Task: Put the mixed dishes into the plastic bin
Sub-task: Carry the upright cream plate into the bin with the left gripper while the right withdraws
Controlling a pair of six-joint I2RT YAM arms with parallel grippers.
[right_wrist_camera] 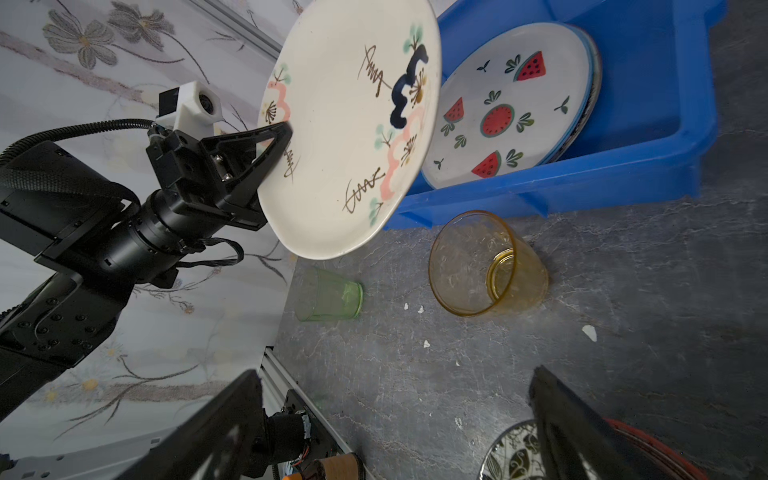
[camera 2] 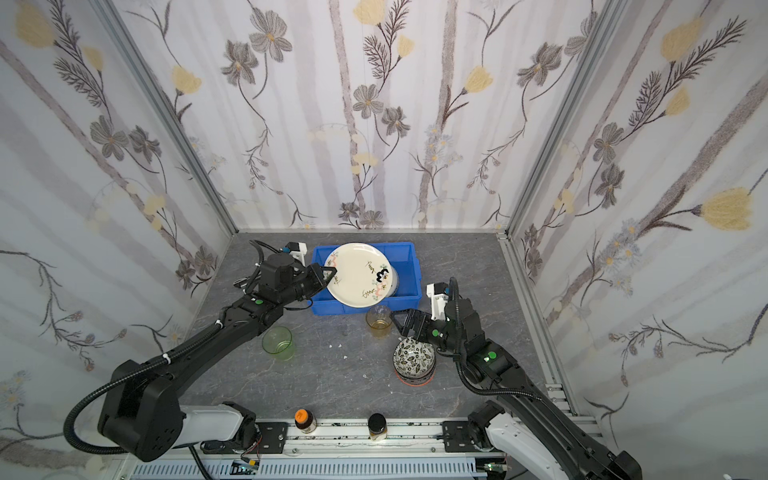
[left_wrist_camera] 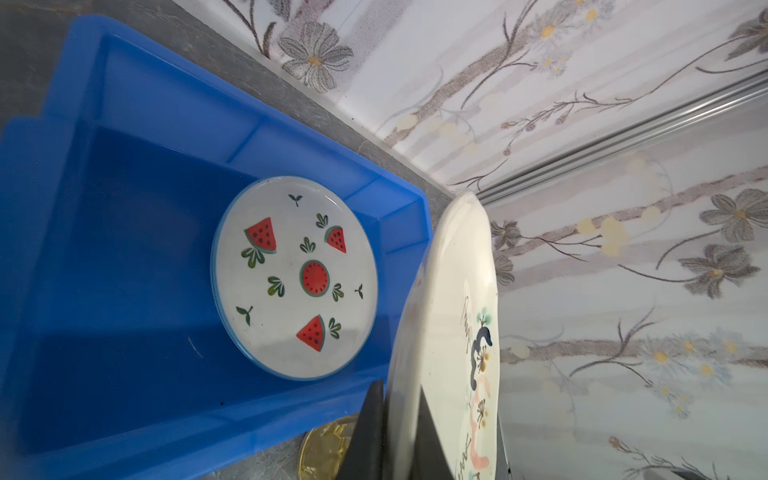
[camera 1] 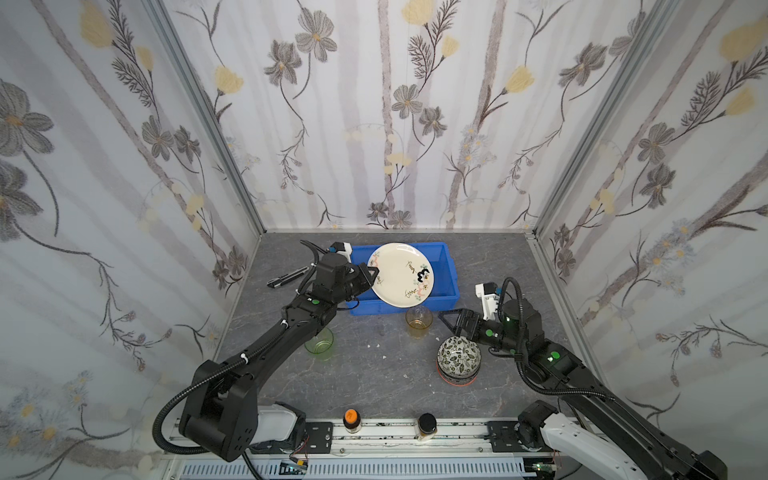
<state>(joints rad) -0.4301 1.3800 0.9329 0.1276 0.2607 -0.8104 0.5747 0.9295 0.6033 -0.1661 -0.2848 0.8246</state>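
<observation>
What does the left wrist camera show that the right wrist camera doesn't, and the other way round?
Left wrist only: most of the blue bin's bare floor.
Right wrist only: the green tumbler, the leaf bowl, white chips, and the right gripper, open.
Both: the left gripper shut on the cream plate's rim, the watermelon plate in the bin, and the amber tumbler outside it.

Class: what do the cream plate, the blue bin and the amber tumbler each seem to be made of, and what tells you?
Cream plate: probably glazed ceramic; glossy surface, brushed motifs. Blue bin: moulded plastic; uniform colour, dull sheen, ribbed rim. Amber tumbler: likely glass, possibly clear plastic; tinted and see-through.
</observation>
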